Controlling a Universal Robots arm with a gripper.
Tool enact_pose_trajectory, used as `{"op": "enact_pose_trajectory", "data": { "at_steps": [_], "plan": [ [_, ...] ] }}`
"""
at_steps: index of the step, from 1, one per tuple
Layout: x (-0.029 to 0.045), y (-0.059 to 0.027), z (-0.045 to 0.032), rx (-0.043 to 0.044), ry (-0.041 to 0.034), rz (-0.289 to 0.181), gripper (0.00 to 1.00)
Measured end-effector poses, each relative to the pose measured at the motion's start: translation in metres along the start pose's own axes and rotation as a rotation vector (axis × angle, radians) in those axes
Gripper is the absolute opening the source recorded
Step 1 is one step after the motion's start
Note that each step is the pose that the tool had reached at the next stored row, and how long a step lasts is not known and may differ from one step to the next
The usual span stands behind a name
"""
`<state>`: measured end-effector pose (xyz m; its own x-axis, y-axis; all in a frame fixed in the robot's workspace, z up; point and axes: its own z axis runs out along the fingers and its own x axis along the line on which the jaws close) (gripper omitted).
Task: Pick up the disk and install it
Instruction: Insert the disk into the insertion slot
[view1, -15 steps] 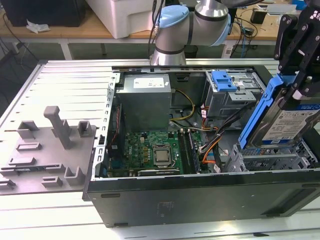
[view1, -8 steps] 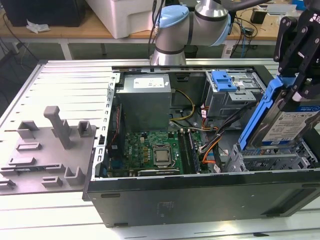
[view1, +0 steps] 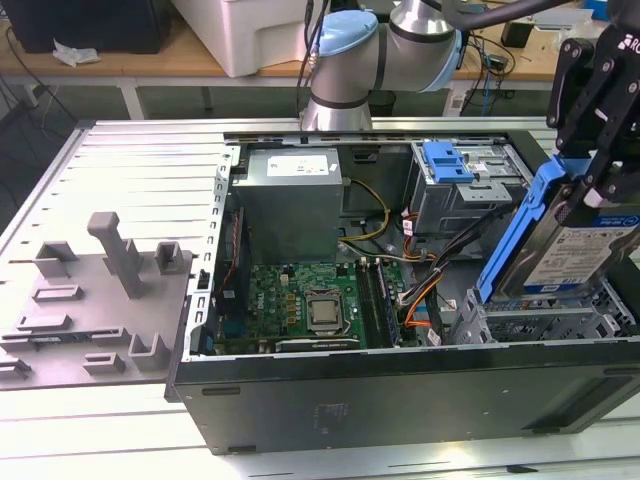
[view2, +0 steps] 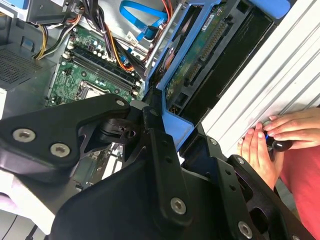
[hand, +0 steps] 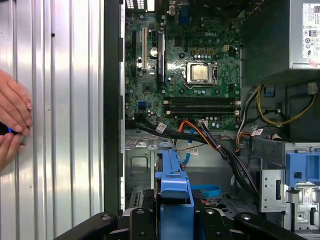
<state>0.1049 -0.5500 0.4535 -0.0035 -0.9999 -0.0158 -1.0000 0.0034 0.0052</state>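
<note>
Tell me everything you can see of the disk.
The disk is a silver drive with a white-and-blue label in a blue plastic carrier. The gripper clamps it on edge, tilted, over the metal drive cage at the exterior view's right. Its green circuit board shows in the second wrist view.

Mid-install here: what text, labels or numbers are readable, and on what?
Label on the disk, held by the gripper: print too small to read.
White sticker on the grey box: too small to read.
Markings on the motherboard: too small to read.
Nothing can be quoted.
</note>
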Motion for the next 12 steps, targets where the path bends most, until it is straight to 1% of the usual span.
{"op": "enact_pose_trajectory", "data": {
  "at_steps": [7,12],
  "plan": [
    [0.0003,0.0000,0.0028,0.0000,-0.0007,0.000,0.37],
    [0.0003,-0.0001,0.0048,0.0000,-0.0034,0.000,0.37]
  ]
}}
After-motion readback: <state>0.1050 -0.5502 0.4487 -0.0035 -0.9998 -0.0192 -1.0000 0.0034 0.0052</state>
